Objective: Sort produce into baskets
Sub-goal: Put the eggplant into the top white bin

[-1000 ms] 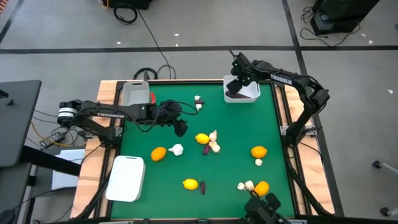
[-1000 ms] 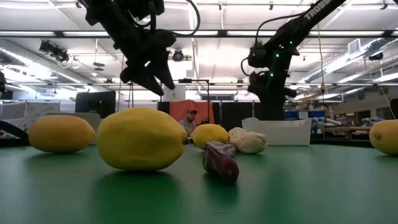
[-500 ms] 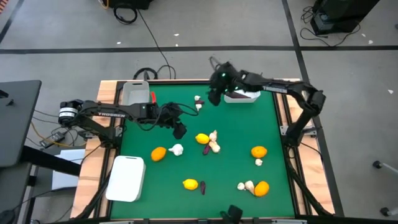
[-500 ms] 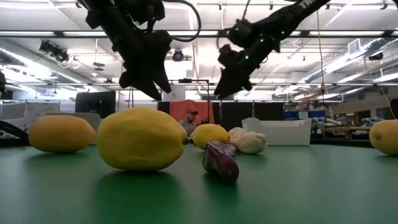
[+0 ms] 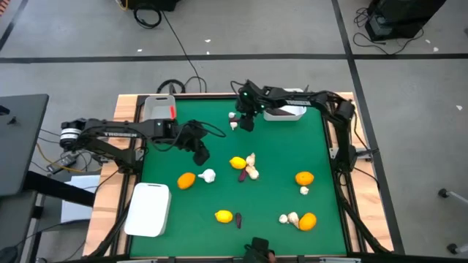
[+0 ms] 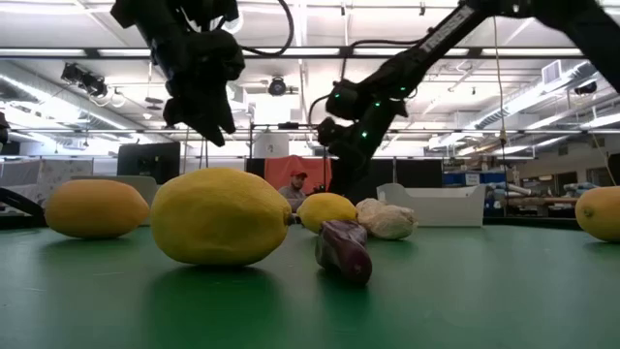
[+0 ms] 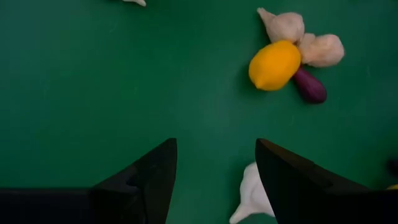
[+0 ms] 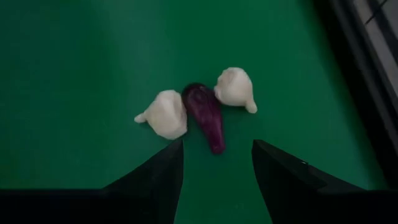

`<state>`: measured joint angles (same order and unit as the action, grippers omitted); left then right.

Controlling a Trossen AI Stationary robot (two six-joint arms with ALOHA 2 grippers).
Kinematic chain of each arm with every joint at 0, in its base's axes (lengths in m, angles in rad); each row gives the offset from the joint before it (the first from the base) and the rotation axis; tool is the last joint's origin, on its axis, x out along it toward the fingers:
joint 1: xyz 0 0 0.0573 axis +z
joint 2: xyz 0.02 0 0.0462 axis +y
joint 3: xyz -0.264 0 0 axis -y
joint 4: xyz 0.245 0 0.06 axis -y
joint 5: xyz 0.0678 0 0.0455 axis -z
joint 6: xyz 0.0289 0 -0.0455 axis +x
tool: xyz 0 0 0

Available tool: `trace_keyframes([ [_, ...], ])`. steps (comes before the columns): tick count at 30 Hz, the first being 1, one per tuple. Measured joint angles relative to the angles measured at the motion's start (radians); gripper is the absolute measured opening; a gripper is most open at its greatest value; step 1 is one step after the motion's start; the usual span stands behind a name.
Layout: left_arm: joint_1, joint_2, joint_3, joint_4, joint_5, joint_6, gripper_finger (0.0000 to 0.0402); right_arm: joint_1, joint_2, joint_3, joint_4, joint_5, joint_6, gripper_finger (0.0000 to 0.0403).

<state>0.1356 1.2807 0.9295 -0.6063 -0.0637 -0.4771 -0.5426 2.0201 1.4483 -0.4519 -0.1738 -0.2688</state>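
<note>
Produce lies scattered on the green table (image 5: 278,146). My right gripper (image 8: 217,180) is open and empty above a dark purple eggplant (image 8: 206,115) lying between two garlic bulbs (image 8: 165,115) (image 8: 235,87) near the far edge; it shows in the high view (image 5: 245,120). My left gripper (image 7: 214,180) is open and empty above the mat (image 5: 199,153), a garlic bulb (image 7: 252,199) beside one finger. Ahead of it lie a yellow lemon (image 7: 275,65), two garlics and an eggplant (image 7: 309,85). Three baskets stand at the far right (image 5: 284,112), the far left (image 5: 159,109) and the near left (image 5: 148,210).
An orange (image 5: 186,180) lies left of centre. A lemon and an eggplant (image 5: 228,216) lie near the front edge. An orange (image 5: 304,177) with a garlic lies at the right, and an orange (image 5: 308,220) with two garlics at the front right. A person shows beyond the table (image 6: 297,186).
My right gripper has swung from over the far-right white basket toward the table's left and down, and now stands over the eggplant and garlic cluster near the far edge. My left gripper has drifted a little toward the table's left edge.
</note>
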Motion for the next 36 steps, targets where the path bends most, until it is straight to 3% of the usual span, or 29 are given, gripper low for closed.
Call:
trace_keyframes([
  [5, 0.002, -0.014, 0.0, -0.023, -0.007, 0.001, 0.0223, -0.006, 0.089, 0.14, -0.148, -0.011, -0.099, 0.0201],
  [15, 0.002, -0.013, 0.0, -0.025, -0.02, -0.028, 0.0223, -0.017, 0.204, 0.289, -0.249, -0.036, -0.197, 0.0191],
  [36, 0.002, -0.012, 0.0, -0.016, -0.043, -0.037, 0.0223, -0.023, 0.264, 0.307, -0.3, -0.043, -0.26, 0.01],
])
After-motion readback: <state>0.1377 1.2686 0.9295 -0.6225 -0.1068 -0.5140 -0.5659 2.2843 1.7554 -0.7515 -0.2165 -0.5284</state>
